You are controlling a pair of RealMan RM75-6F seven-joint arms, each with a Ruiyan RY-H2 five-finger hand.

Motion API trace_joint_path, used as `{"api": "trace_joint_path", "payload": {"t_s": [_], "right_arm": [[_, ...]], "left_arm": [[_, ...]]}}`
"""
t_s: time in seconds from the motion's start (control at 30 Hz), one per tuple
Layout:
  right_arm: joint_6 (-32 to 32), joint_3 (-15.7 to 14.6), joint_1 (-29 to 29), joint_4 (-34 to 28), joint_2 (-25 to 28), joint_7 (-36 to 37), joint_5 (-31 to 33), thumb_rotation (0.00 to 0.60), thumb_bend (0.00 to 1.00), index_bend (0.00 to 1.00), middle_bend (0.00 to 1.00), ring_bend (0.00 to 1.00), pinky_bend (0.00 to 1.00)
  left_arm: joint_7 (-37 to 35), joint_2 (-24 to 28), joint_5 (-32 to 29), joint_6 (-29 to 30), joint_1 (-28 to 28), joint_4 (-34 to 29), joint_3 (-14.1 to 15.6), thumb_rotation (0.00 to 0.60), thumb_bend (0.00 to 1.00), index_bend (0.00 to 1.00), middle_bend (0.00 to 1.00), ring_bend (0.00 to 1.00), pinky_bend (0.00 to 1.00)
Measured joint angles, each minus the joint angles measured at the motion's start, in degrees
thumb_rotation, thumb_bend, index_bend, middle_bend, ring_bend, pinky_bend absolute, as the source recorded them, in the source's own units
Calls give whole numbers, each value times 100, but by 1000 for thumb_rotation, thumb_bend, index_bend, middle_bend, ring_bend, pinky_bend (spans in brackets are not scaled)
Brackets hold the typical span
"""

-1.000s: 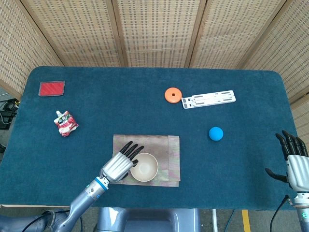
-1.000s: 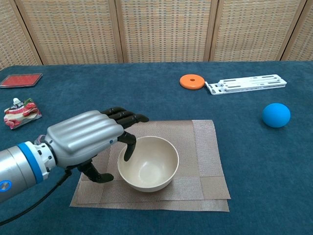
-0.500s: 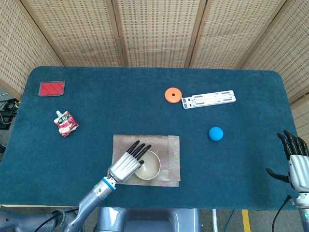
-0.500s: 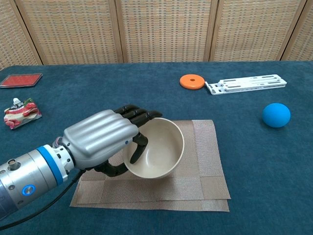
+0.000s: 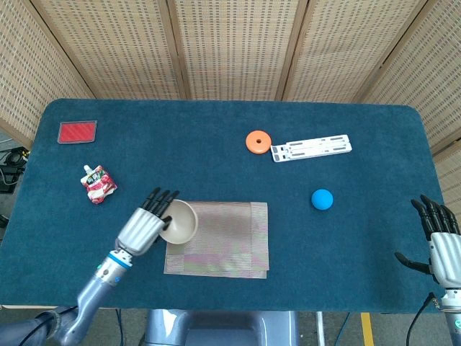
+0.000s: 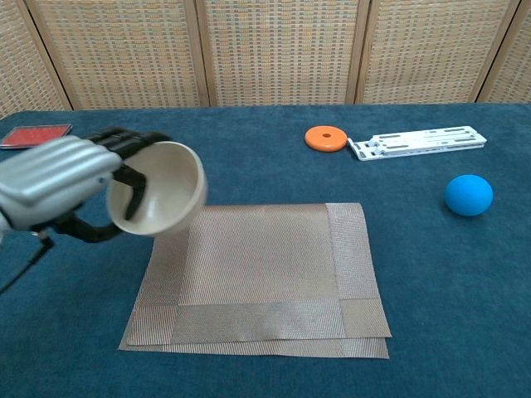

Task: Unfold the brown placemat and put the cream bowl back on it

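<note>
Bowl point(image 6: 162, 189) first: the cream bowl is up in the air, off the worktop point(image 5: 216, 137), and tilted so its open mouth faces up and toward the robot. The left hand holds it, with dark fingers point(image 6: 124, 138) hooked over the top rim and more of them curled inside the bowl. In the head view the bowl point(image 5: 178, 220) hangs just past the fingertips, over the left edge of the mat point(image 5: 220, 238).

Below and to the right of those fingers lies the brown mat point(image 6: 265, 274). It sits flat on the blue worktop and is folded, with a strip doubled over along its right side and another along its near edge. Nothing rests on it.

The right hand point(image 5: 441, 241) is far from the bowl, at the right edge of the worktop. Its fingers point(image 5: 432, 213) are spread wide and point up, and it holds nothing. The chest view does not show it.

Well to the left of the right fingers, further in on the worktop, is a blue ball point(image 6: 469, 195). Beyond the ball lie an orange ring point(image 6: 325, 138) and a white rack point(image 6: 417, 141), side by side. Out past the left fingers are a small red and white pouch point(image 5: 98, 184) and, near the far left corner, a flat red card point(image 5: 77, 132)
</note>
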Motion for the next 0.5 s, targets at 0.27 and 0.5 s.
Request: {"api": "trace_joint_path", "payload": {"t_s": [0.27, 0.5], "right_arm": [[39, -65, -19, -60, -16, -100, -108, 600, 34, 4, 0, 0, 0], [44, -90, -23, -88, -31, -159, -134, 600, 34, 4, 0, 0, 0]], "left_arm": [[-1316, 493, -183, 378, 528, 1084, 174, 600, 589, 816, 0, 0, 0], [-1997, 468, -362, 352, 802, 1961, 295, 600, 586, 800, 0, 0, 0]]}}
